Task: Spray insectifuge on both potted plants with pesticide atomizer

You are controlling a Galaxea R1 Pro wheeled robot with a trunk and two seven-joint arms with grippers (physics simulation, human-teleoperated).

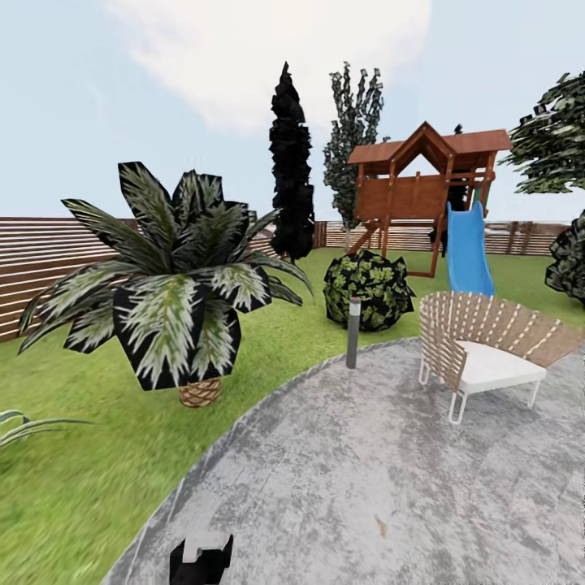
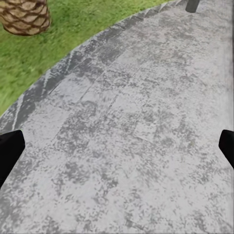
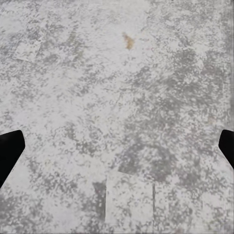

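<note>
Both end effectors are spread wide and carry nothing: in the left wrist view the left end effector [image 2: 117, 146] shows its two dark fingertips [image 2: 9, 151] at the far edges, with bare patio [image 2: 126, 112] between them, and the right end effector [image 3: 117, 146] looks the same, over mottled grey paving marked by one small brown fleck [image 3: 128, 41]. The task looks to be at its very start, since nothing is grasped and no spraying can have begun; the atomizer and the two potted plants are not to be found in these views, so where they stand cannot be told, and finding the bottle, lifting it and covering both plants all remain. The left arm hangs near the patio's curved edge, where lawn [image 2: 73, 24] and a scaly palm trunk [image 2: 25, 17] begin. From the head, a dark part of the robot [image 1: 201, 561] sits low over the round patio, with a palm [image 1: 175, 276] on the grass to the left, a grey bollard lamp [image 1: 353, 331] at the paving's rim, a bush [image 1: 370, 288] behind it, a woven chair [image 1: 483, 353] on the right, a playhouse with blue slide [image 1: 467, 248] beyond, and a wooden fence [image 1: 49, 260] around it all.
</note>
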